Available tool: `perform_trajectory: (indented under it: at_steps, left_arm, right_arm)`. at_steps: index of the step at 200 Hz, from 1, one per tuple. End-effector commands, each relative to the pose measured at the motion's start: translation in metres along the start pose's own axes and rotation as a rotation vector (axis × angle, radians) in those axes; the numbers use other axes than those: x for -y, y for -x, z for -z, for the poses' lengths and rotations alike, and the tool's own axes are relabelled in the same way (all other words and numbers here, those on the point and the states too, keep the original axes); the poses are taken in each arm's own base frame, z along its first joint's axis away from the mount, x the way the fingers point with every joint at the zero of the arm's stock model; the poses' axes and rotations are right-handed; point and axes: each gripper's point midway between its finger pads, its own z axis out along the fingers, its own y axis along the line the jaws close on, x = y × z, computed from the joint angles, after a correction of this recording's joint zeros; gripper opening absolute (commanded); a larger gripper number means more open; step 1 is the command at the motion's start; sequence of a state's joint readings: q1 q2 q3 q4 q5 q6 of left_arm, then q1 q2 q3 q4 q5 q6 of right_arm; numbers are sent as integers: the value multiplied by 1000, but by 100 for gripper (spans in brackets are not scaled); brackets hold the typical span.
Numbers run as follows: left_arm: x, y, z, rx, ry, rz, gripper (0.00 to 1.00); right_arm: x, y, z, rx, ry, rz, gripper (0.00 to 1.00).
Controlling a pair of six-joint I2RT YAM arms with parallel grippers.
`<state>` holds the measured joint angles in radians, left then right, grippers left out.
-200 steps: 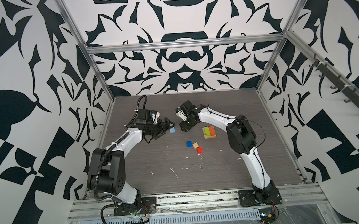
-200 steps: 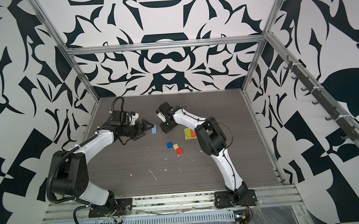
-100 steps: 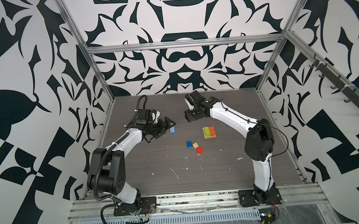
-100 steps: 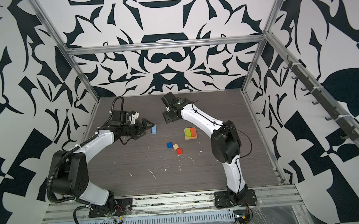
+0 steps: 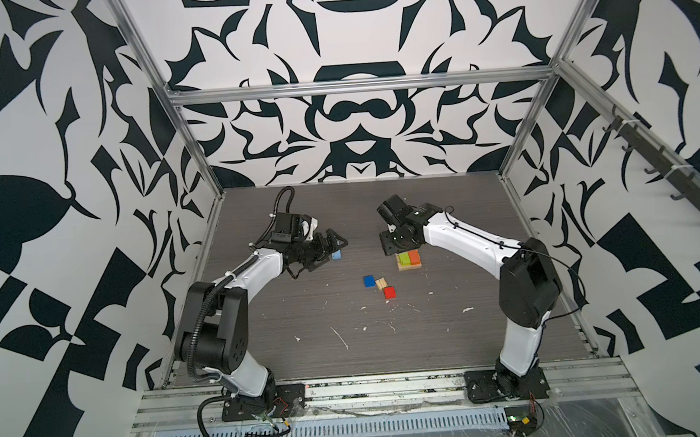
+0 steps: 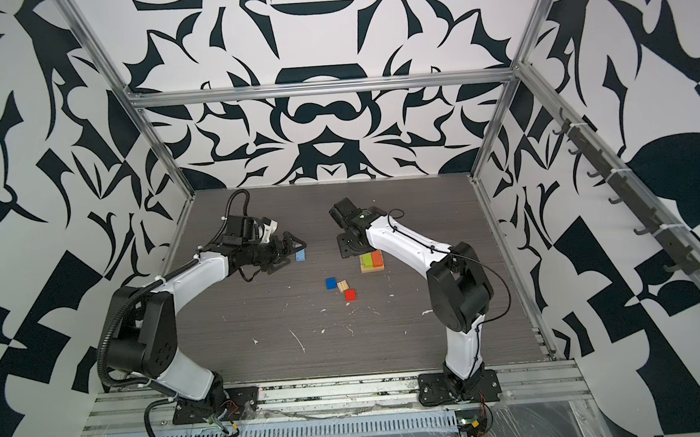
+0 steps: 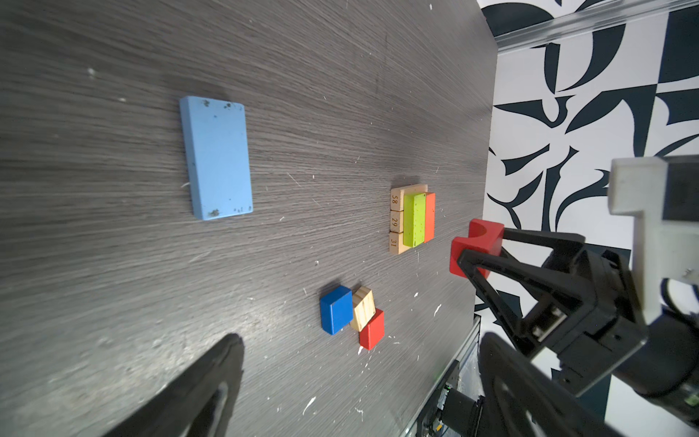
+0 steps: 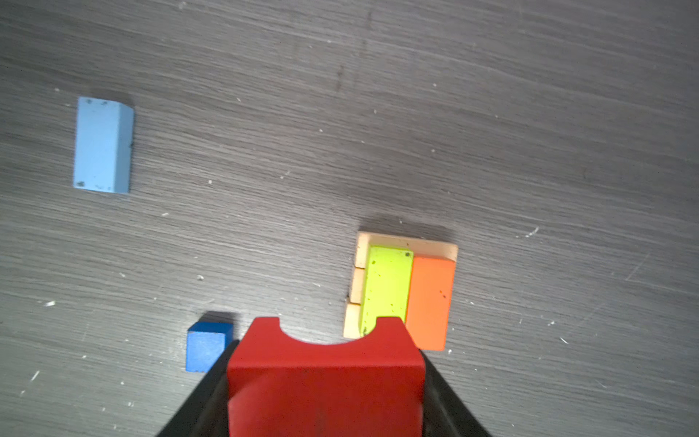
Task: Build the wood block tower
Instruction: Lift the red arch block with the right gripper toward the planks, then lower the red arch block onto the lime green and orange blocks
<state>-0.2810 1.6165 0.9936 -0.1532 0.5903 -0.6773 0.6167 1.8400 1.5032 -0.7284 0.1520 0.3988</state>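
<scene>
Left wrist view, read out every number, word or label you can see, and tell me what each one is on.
"58": end face of the far tan plank, farthest from the blue cube.
"29": end face of the middle tan plank.
"31": end face of the near tan plank, nearest the blue cube.
No other writing is legible.

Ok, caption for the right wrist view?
Right pincer holds a red arch block near a green plank and an orange plank.
</scene>
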Motion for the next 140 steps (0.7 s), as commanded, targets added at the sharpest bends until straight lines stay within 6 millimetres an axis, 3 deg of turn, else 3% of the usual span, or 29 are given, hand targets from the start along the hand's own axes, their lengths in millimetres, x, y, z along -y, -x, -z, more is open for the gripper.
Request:
perform_trajectory:
  at_steps: [1,77,140]
  left_arm:
    - [11,11,-2,18,-18,-10,99]
    - [18,12,-11,5,-24,-9,99]
    - [17,11,-12,5,-17,-10,99]
  right_arm:
    - [9,11,12,65,6,-54,46]
    - [41,-6,-6,33,5,-121,47]
    - [42,-9,-20,21,24,-108,48]
